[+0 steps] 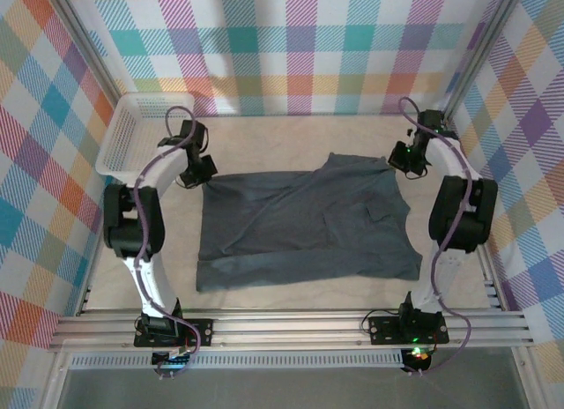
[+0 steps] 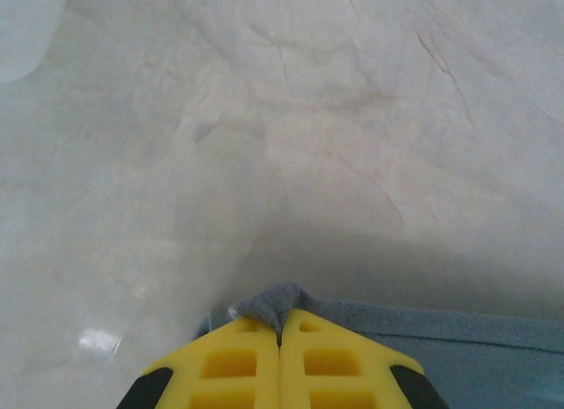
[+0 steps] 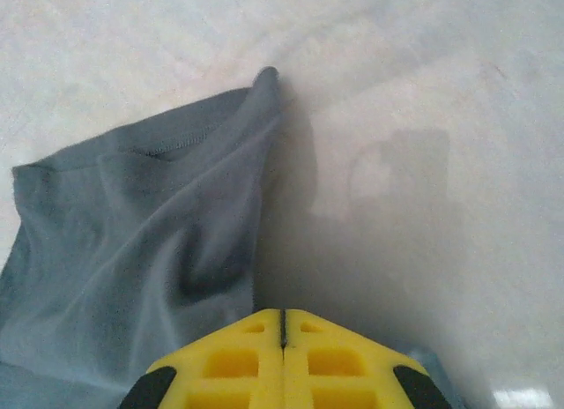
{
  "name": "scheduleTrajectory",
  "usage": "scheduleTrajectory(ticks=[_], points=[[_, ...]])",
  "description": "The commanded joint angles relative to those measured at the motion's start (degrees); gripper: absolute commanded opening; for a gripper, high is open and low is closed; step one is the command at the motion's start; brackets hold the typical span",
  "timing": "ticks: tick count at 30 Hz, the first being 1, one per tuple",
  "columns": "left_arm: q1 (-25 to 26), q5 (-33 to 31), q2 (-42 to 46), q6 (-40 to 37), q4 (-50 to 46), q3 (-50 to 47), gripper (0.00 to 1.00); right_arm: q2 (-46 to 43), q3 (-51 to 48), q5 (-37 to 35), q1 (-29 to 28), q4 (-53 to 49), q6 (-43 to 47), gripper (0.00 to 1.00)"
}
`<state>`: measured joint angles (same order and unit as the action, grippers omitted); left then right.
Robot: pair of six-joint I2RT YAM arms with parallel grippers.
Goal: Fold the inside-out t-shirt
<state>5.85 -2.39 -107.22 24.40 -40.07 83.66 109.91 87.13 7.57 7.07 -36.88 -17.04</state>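
The inside-out t-shirt (image 1: 304, 224), dark slate-grey, lies spread flat on the pale table with wrinkles running across it. At its far left corner, my left gripper (image 1: 201, 171) holds the cloth up off the table. The left wrist view shows the yellow fingers (image 2: 229, 365) of that gripper (image 2: 280, 319) shut, with a tuft of the t-shirt (image 2: 275, 299) pinched between the tips. At the far right corner is my right gripper (image 1: 402, 159). In the right wrist view this gripper (image 3: 282, 316) is shut, t-shirt cloth (image 3: 132, 233) lies on both sides of it, and the pinch itself is hidden under the tips.
A white plastic basket (image 1: 132, 131) stands at the back left, just behind the left arm. Checked walls close in the table on three sides. An aluminium rail (image 1: 291, 325) runs along the near edge by the arm bases.
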Motion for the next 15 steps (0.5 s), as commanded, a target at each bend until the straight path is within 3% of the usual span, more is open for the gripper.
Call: scheduleTrajectory(ticks=[1, 7, 15], points=[[-0.66, 2.09, 4.62, 2.64, 1.01, -7.43, 0.00, -4.14, -9.26, -1.22, 2.02, 4.83, -5.07, 0.00], [-0.58, 1.88, 8.57, 2.76, 2.50, -17.12, 0.00, -2.90, -13.98, -3.72, 2.56, 4.75, -5.14, 0.00], [-0.55, -0.41, 13.28, 1.65, 0.02, -15.78, 0.00, -9.53, -13.74, -4.89, 2.55, 3.39, -6.77, 0.00]])
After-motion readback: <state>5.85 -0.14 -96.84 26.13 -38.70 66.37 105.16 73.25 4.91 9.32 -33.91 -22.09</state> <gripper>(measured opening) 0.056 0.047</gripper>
